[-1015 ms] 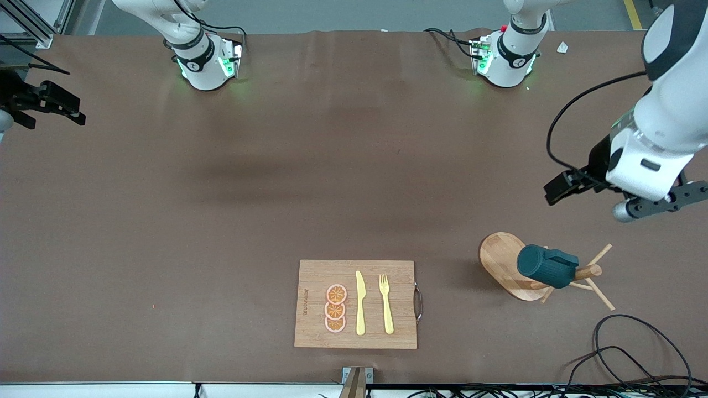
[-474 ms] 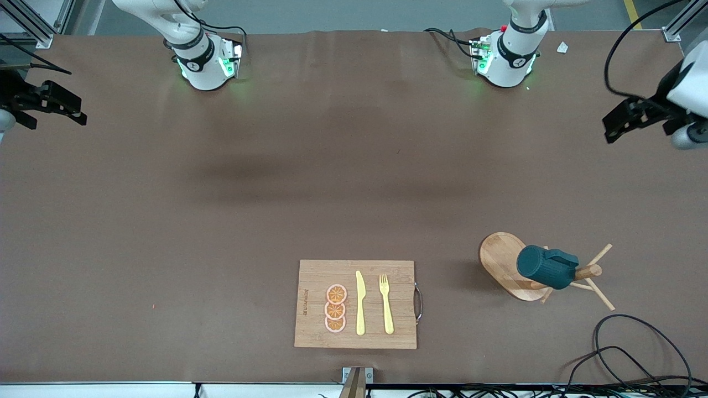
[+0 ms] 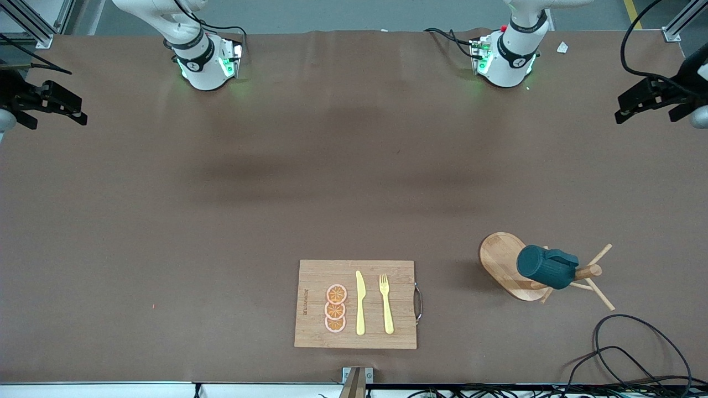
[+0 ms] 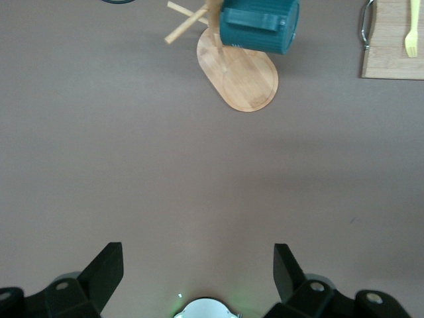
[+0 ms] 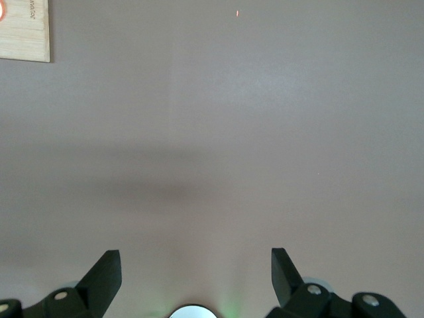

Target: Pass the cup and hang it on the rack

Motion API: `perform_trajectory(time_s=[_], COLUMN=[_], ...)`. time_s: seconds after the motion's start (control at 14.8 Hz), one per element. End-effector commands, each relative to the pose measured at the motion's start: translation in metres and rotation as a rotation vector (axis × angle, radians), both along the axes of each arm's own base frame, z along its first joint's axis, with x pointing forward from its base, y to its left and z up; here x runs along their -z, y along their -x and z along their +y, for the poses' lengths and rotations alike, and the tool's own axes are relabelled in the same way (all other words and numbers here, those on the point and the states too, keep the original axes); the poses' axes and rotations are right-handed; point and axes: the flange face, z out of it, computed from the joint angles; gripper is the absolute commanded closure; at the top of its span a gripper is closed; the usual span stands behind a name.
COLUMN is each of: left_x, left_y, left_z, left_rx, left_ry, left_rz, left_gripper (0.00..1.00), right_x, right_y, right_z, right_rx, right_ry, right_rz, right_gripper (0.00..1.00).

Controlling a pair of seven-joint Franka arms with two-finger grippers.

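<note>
Grippers first: left gripper (image 3: 644, 102) hangs released and empty over the tabletop (image 3: 332, 177) edge at the left arm's end, jaws spread wide in its wrist view, nothing between them. Right gripper (image 3: 52, 105) sits likewise released and empty over the edge at the right arm's end; that arm waits. Both stand well apart from the work, which reads as parked.

Cup (image 3: 546, 267) hangs on the rack (image 3: 506, 265), its handle hooked over a peg by the central post, body tilted out above the oval base. Hung this way its own weight seats it on the angled peg. Rack stands toward the left arm's end, near the tabletop edge closest to the front camera. Task looks finished, by my judgement.

Cutting board (image 3: 357, 304) lies at that same edge, midway along it, carrying three orange slices (image 3: 336, 308), a yellow knife (image 3: 360, 303) and a yellow fork (image 3: 386, 303), side by side.
</note>
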Motion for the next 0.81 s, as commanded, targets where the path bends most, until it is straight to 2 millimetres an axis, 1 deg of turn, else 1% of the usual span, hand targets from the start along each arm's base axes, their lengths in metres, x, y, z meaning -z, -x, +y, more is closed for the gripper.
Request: perform_trajectory(time_s=[0.0, 0.07, 0.2, 0.27, 0.61, 0.74], left_x=[0.0, 0.005, 0.008, 0.003, 0.004, 0.004], left_y=[0.019, 0.02, 0.025, 0.029, 0.025, 0.024], left_z=[-0.017, -0.029, -0.032, -0.035, -0.028, -0.026], left_rx=[-0.037, -0.046, -0.053, -0.049, -0.035, -0.002], left_ry=[0.011, 0.002, 0.001, 0.0, 0.001, -0.005], left_rz=[-0.019, -0.011, -0.02, -0.031, -0.028, -0.029], left_gripper=[0.0, 0.0, 0.0, 0.0, 0.0, 0.0], right_x=[-0.004, -0.005, -0.004, -0.004, -0.004, -0.004], right_y=[0.007, 0.008, 0.007, 0.007, 0.007, 0.007], right_z=[0.001, 0.0, -0.001, -0.001, -0.001, -0.001], right_rx=[-0.008, -0.007, -0.007, -0.005, -0.005, -0.007], right_ry=[0.002, 0.002, 0.002, 0.002, 0.002, 0.002], right_rz=[-0.003, -0.003, -0.002, -0.002, -0.002, -0.002], right_gripper=[0.0, 0.0, 0.0, 0.0, 0.0, 0.0])
